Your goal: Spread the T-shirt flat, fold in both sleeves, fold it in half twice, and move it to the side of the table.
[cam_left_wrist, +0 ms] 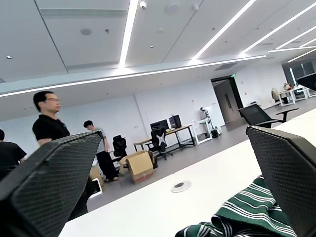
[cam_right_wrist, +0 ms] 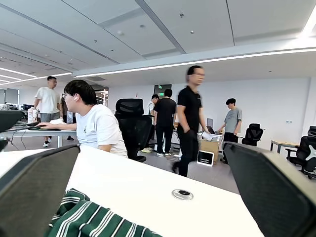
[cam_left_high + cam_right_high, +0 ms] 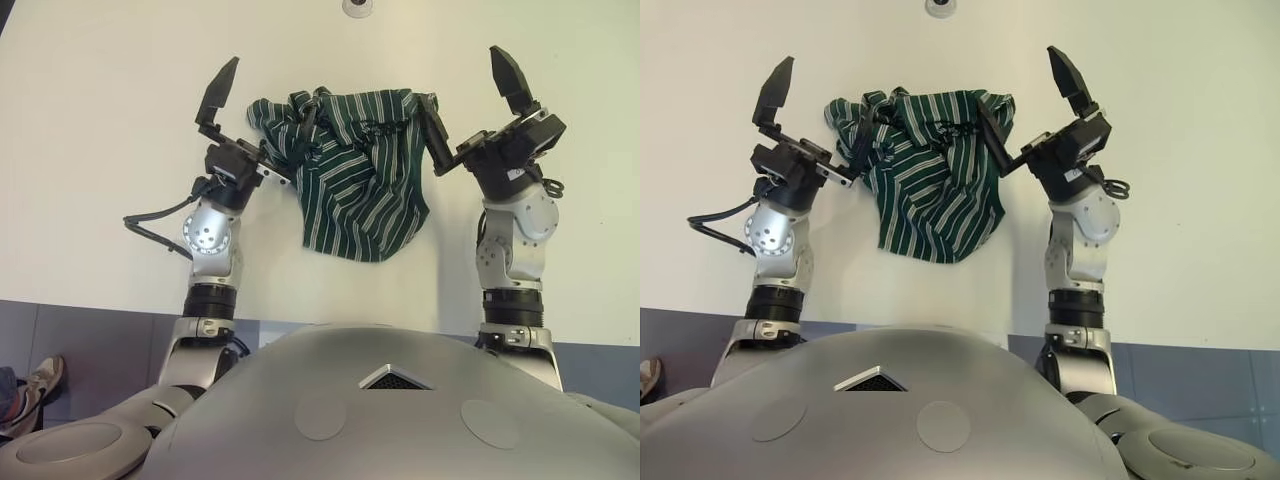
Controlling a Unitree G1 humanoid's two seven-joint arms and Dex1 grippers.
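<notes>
The bunched T-shirt (image 3: pixel 355 190) buries its sleeves in its own folds, and its upper corners are covered by the left claw (image 3: pixel 250 128) and right claw (image 3: pixel 472 105), contact there impossible to tell.

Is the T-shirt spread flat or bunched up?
Bunched up. The T-shirt lies in a rumpled heap on the table, stripes running several ways.

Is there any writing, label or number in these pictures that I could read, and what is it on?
No text can be read.
Small green sign above the far doorway: too small to read.
T-shirt: stripes, with no legible print or label.
</notes>
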